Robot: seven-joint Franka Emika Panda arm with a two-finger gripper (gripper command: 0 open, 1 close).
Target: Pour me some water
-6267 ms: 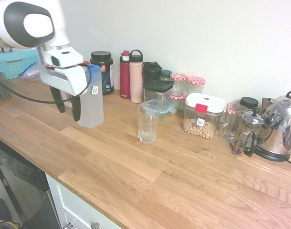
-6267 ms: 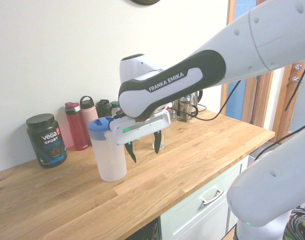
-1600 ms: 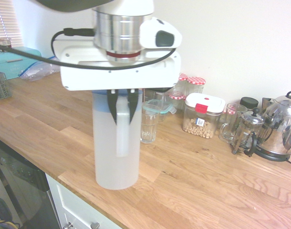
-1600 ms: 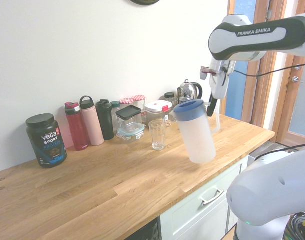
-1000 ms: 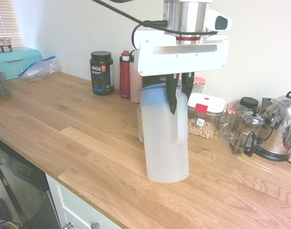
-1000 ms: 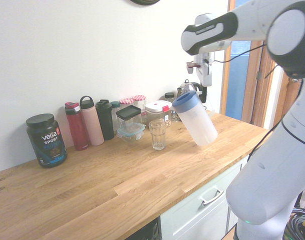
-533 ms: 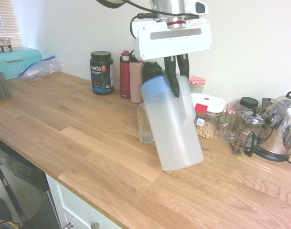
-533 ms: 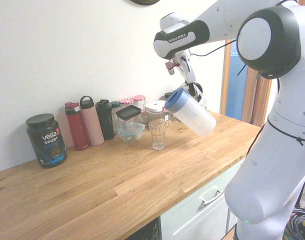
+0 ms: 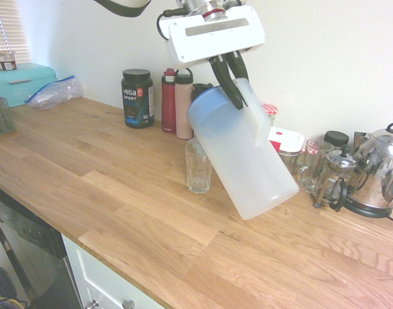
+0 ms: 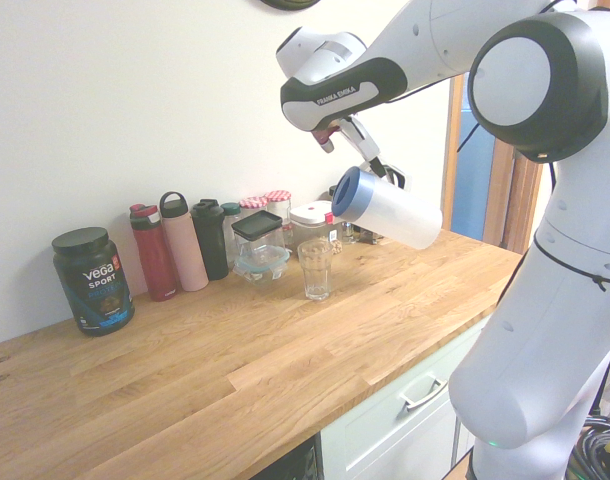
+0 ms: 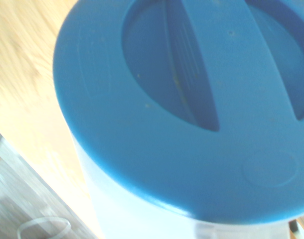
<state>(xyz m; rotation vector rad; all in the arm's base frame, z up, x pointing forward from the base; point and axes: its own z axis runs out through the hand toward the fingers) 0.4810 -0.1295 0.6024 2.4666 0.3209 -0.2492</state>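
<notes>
While my gripper (image 9: 235, 95) is closed on the handle of the pitcher (image 9: 241, 151), I hold it off the wooden counter (image 9: 138, 212), near the drinking glass (image 9: 198, 168). Its long axis slants: the lidded end is raised and leans toward the glass's side, the base low and away. The first exterior view shows the handle between my fingertips, which the second hides; my wrist view alone shows the grooved top of the blue lid (image 11: 142, 144) face-on.
</notes>
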